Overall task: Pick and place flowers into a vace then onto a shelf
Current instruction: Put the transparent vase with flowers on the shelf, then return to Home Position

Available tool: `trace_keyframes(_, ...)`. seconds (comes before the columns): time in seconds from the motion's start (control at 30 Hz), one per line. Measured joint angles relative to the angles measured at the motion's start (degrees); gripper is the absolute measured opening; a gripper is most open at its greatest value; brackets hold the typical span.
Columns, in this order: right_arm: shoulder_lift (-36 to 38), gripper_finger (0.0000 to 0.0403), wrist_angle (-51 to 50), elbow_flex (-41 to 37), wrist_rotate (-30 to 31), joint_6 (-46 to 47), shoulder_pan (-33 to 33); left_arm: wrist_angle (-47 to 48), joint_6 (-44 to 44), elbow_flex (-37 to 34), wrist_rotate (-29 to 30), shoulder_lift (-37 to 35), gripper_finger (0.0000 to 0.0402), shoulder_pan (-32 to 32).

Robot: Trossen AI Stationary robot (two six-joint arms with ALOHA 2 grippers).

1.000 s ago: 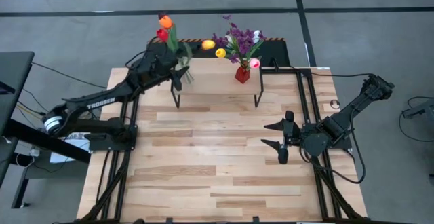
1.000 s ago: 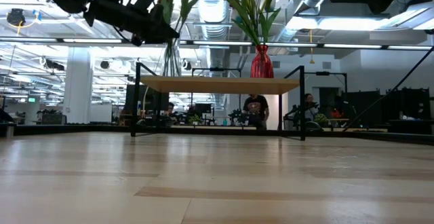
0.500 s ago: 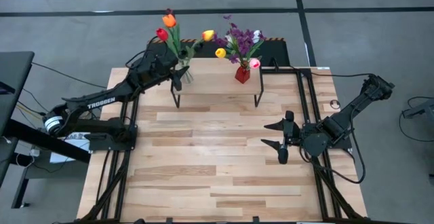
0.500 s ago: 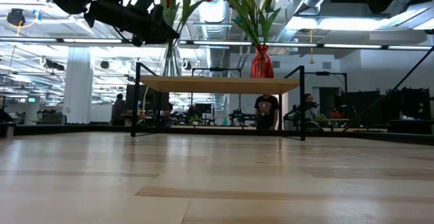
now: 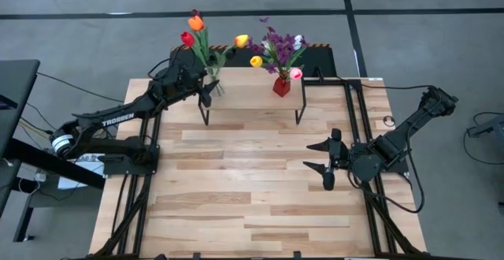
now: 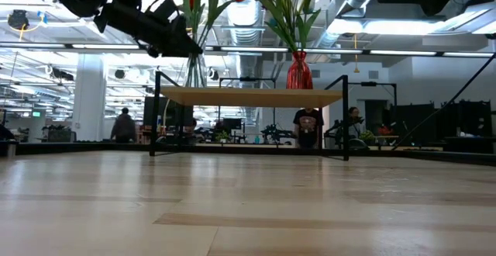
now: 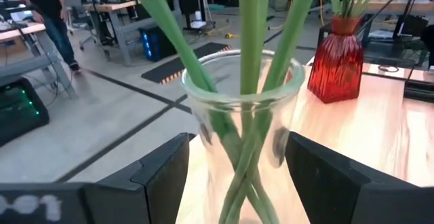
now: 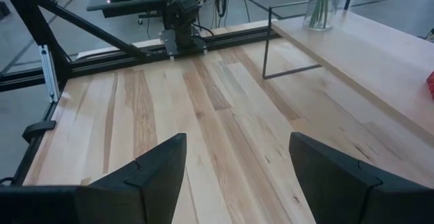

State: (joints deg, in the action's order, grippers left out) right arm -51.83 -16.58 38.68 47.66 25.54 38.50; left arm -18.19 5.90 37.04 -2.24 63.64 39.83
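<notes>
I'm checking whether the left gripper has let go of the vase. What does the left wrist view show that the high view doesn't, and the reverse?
Only the left wrist view: gaps between the clear glass vase and the left gripper's fingers on either side, so it looks released.

Only the high view: the flower heads, the whole shelf, and the right gripper waiting open over the table.

Both: the clear vase's green stems, the red vase and the left gripper.
</notes>
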Motion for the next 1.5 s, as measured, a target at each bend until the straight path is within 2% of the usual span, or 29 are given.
trace_keyframes(0.63, 0.0, 0.0256, 0.4, 0.0, -0.2, 0.0, 0.0, 5.2, 1.9, 0.0, -1.5, -5.3, 0.0234, 0.0)
trace_keyframes(0.9, 0.0, 0.0256, 0.4, 0.0, -1.2, 0.0, 0.0, 9.8, 2.5, 0.0, 2.6, -9.3, 0.0234, 0.0)
trace_keyframes(1.1, 0.0, 0.0256, 0.4, 0.0, -1.2, 0.0, 0.0, 14.4, 2.2, 0.0, 3.1, -13.6, 0.0234, 0.0)
trace_keyframes(1.3, 0.0, 0.0256, 0.2, 0.0, -1.3, -0.2, 0.0, 24.0, -4.9, 0.0, 2.5, -20.6, 0.0234, -0.2)
trace_keyframes(1.37, 0.0, 0.0256, -1.3, 0.0, -1.3, -3.6, 0.0, 26.9, -7.6, 0.0, 1.5, -23.5, 0.0234, -1.3)
trace_keyframes(1.5, 0.0, 0.0256, -4.6, 0.0, -2.1, -4.3, 0.0, 22.4, -11.8, -3.8, 0.6, -29.9, 0.0234, -5.9)
